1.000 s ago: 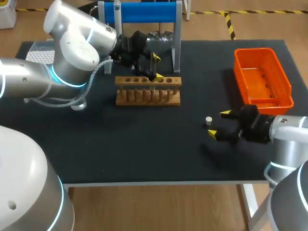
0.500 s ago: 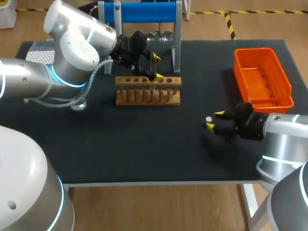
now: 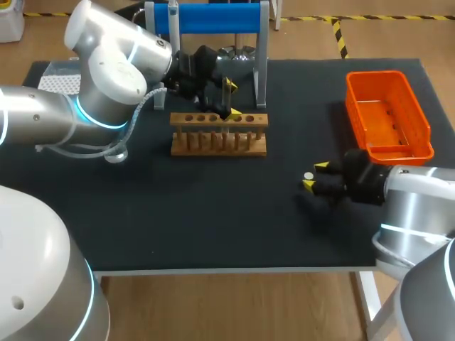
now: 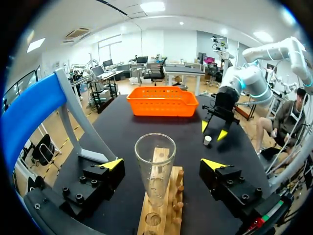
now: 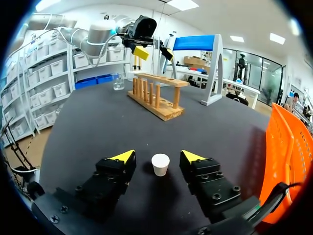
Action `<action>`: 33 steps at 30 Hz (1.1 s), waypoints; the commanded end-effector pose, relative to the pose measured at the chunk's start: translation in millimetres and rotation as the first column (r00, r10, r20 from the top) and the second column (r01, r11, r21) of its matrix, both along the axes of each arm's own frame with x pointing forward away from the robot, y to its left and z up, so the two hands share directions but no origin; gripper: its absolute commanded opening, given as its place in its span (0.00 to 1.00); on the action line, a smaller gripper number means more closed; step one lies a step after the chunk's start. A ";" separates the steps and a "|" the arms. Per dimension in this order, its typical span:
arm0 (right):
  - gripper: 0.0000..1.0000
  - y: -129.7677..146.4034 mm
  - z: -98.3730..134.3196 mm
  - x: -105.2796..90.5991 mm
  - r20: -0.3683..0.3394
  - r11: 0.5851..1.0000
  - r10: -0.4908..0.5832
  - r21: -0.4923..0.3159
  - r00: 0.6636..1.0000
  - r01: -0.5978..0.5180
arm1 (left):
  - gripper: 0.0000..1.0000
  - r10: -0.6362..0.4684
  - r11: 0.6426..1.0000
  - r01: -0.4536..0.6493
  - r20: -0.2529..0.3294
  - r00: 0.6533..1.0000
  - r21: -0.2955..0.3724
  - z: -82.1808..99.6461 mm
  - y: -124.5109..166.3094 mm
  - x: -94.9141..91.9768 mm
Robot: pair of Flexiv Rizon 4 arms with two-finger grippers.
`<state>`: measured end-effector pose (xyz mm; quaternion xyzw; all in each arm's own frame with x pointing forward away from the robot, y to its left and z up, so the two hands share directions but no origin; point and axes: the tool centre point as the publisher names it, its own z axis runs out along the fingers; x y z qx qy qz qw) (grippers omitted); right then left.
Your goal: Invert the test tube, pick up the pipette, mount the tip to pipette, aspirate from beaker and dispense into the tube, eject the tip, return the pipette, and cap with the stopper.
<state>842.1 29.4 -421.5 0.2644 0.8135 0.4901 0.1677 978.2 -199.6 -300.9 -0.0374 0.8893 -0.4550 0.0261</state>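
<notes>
The stopper (image 5: 160,164) stands on the bench (image 5: 98,122), well apart from the rack (image 5: 155,95), between the right claw's (image 5: 156,155) spread fingers and touching neither. The left claw (image 4: 163,163), likewise released, straddles the tube (image 4: 154,147), which is upright in the rack.

black desk (image 3: 213,213) with a dark matte top, and here's what's sitting on it. far middle: a stand (image 3: 213,18) with a blue crossbar on grey uprights, feet planted on the surface. just in front of it, a wooden test tube rack (image 3: 219,135), lying crosswise. over on the right, an orange basket (image 3: 387,114) runs along the edge toward the far corner. toward the middle from the basket's near end, a small white stopper (image 3: 308,175) stands alone, well apart from the rack. far left corner, a white perforated tray (image 3: 58,82), partly hidden. a small clear beaker (image 5: 119,82) sits left of the rack.
</notes>
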 end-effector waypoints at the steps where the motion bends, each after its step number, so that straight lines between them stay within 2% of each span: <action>1: 0.64 5.2 -3.6 2.4 0.003 1.000 -0.006 -0.007 1.000 0.006 | 1.00 -0.003 1.000 0.003 -0.003 1.000 0.002 -0.1 -0.3 1.8; 3: 0.64 5.8 -4.4 3.7 0.003 1.000 -0.007 -0.009 1.000 0.007 | 1.00 -0.003 1.000 0.003 -0.003 1.000 0.002 -0.1 -0.3 1.8; 19: 0.51 8.5 -9.6 9.3 -0.003 1.000 -0.013 -0.018 1.000 0.013 | 1.00 -0.003 1.000 0.003 -0.003 1.000 0.002 -0.1 -0.3 1.8; 21: 0.51 8.4 -10.2 9.9 -0.004 1.000 -0.015 -0.019 1.000 0.015 | 1.00 -0.003 1.000 0.003 -0.003 1.000 0.002 -0.1 -0.3 1.8; 23: 0.56 8.1 -10.6 10.5 -0.003 1.000 -0.020 -0.019 1.000 0.020 | 1.00 -0.003 1.000 0.003 -0.003 1.000 0.002 -0.1 -0.3 1.8; 33: 0.50 7.5 -11.7 11.4 -0.006 0.999 -0.026 -0.020 1.000 0.026 | 1.00 -0.003 1.000 0.003 -0.003 1.000 0.002 -0.1 -0.3 1.8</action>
